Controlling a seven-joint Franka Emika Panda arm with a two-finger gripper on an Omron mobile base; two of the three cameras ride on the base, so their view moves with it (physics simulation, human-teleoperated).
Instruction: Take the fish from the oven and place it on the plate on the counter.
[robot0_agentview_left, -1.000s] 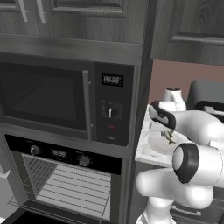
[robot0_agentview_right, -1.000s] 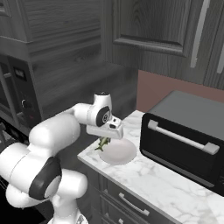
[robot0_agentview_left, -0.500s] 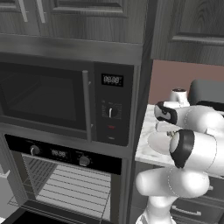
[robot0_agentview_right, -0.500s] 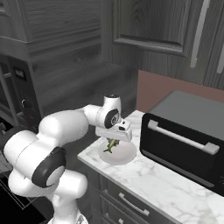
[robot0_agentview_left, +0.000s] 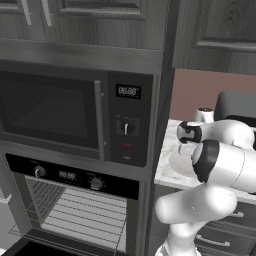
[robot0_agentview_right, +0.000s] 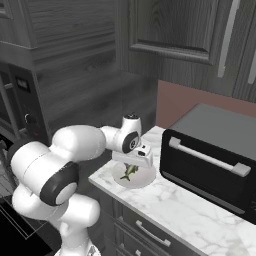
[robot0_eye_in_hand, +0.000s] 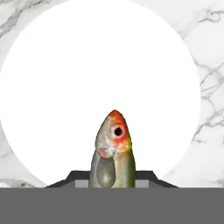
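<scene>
Now, in the left base view the large black built-in oven (robot0_agentview_left: 75, 210) stands open with its silver wire racks bare, and the arm's own white bulk hides most of the white marble-veined worktop (robot0_agentview_left: 167, 167).

From the right base view the gripper (robot0_agentview_right: 131, 166) hangs over the round pale plate (robot0_agentview_right: 141, 180), its fingers clamped on the small olive-yellow fish (robot0_agentview_right: 128, 172), held just above the dish. A black toaster oven (robot0_agentview_right: 212, 167) stands near the plate's far side; the worktop's front edge is close too.

Along the hand view the fish (robot0_eye_in_hand: 112, 151) points head-up in the frame over the plate (robot0_eye_in_hand: 65, 87). It looks light and slick, best gripped mid-body.
</scene>
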